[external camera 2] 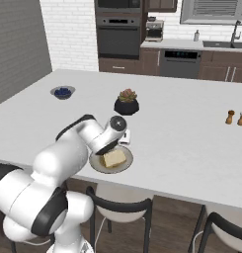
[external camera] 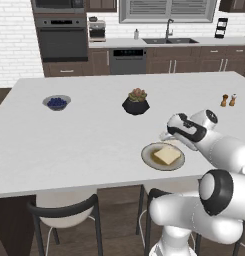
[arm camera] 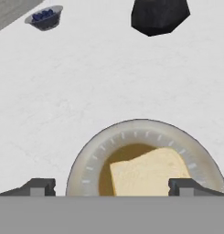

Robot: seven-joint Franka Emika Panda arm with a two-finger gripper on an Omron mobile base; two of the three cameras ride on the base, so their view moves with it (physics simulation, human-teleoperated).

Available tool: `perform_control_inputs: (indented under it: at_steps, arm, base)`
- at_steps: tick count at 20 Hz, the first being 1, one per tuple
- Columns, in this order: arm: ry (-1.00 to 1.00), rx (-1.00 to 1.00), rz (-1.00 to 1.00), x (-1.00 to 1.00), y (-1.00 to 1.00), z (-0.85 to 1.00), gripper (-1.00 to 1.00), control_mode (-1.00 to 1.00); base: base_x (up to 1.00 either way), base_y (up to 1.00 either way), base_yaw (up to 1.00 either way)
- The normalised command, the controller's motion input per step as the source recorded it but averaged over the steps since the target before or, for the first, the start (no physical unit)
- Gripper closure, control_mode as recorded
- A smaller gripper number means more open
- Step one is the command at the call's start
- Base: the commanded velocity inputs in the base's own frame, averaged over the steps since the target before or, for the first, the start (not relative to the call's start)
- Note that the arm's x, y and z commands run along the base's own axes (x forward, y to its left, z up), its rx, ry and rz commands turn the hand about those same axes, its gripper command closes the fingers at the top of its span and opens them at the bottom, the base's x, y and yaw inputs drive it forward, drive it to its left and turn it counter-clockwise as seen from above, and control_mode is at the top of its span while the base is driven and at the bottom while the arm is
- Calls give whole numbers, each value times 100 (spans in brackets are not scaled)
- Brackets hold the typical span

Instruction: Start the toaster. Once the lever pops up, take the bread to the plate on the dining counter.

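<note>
A: Where is the bread (arm camera: 147, 172) seen?

B: It is seen lying flat in the plate (arm camera: 86, 164), a little off the plate's middle. The plate is set on the dining counter (external camera: 94, 135), near the counter's front edge.

A: And the gripper (arm camera: 112, 186)?

B: It is held just above the plate with its jaws spread wide. One finger tip (arm camera: 40, 186) is seen beside the plate's rim, the other over the bread's edge; nothing is gripped between them. In the left base view the hand (external camera: 180, 131) is found just beyond the plate.

A: What else is placed around the plate?

B: A black pot with a succulent (external camera: 136, 101) is set farther back on the counter from the plate, and a small bowl of dark blue berries (external camera: 56, 103) is seen well to the plate's far left. Two small shakers (external camera: 228, 100) are stood far off to the plate's right (toward the counter's edge).

A: Can any writing or brand be read?

B: No lettering can be made out on the plate, pot or bowl.
</note>
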Motion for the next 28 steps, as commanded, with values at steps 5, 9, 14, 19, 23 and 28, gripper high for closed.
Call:
perform_control_inputs:
  at_steps: [5, 9, 14, 19, 23, 28]
  arm:
    - [1, -5, -2, 0, 0, 56, -100, -100]
    - [5, -8, -3, -24, 0, 47, -100, -100]
    - [7, -22, -2, -37, 0, 10, -100, -100]
    - [1, -21, -5, -38, 0, 0, -100, -100]
    - [0, -12, -5, -34, 0, 0, -100, -100]
    - [0, -1, -1, -28, 0, 20, -100, -100]
  base:
    - [0, 0, 0]
    - [0, 0, 0]
    - [0, 0, 0]
    - [0, 0, 0]
    - [0, 0, 0]
    - [0, 0, 0]
